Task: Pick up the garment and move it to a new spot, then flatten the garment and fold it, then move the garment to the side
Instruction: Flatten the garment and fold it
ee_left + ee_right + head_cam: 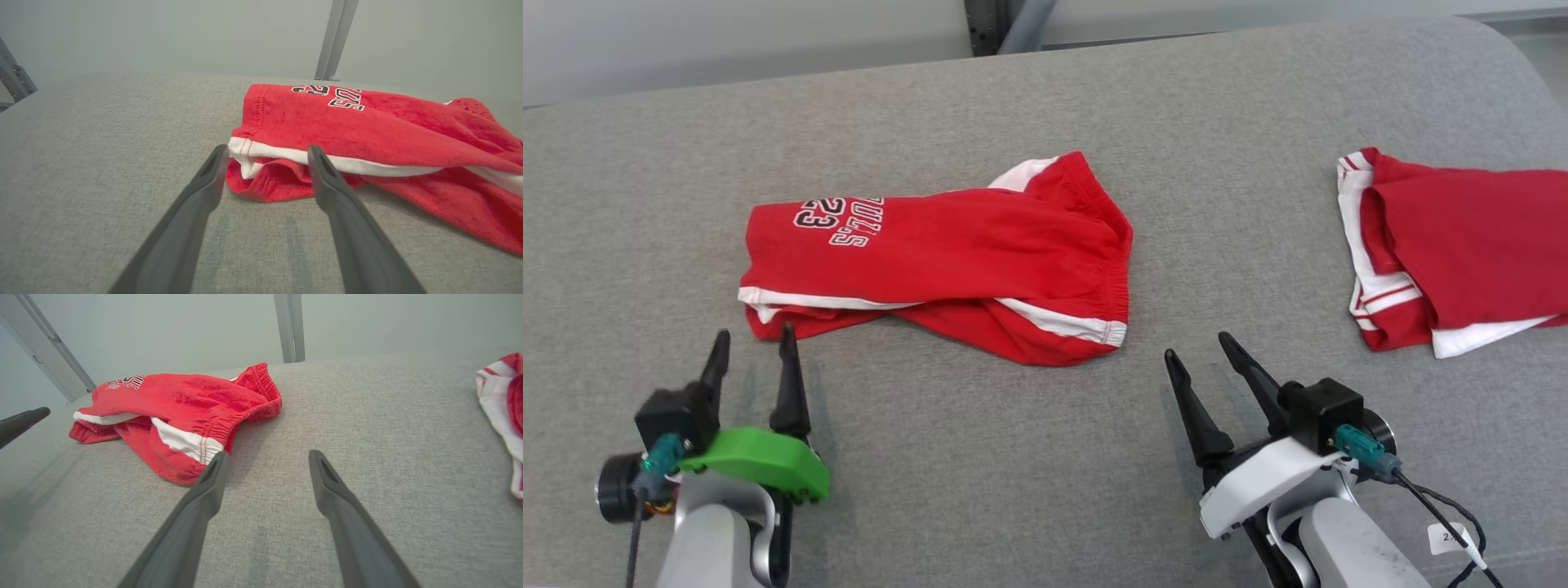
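**Q:** Head view: where's the garment?
**A:** Your left gripper [754,331] is spread, with its tips at the near left corner of the red shorts [947,245]. Your right gripper [1198,344] is spread too; the shorts lie ahead-left of it, apart. The print reads "23", and the letters beside it are partly folded. A second red garment [1462,245] lies ahead-right.
**Q:** Left wrist?
**A:** The hem corner sits between your open fingertips on the grey cushion [102,143]. Can't tell if they touch.
**Q:** Right wrist?
**A:** Fingers apart over the cushion, waistband end just beside one finger [204,486].
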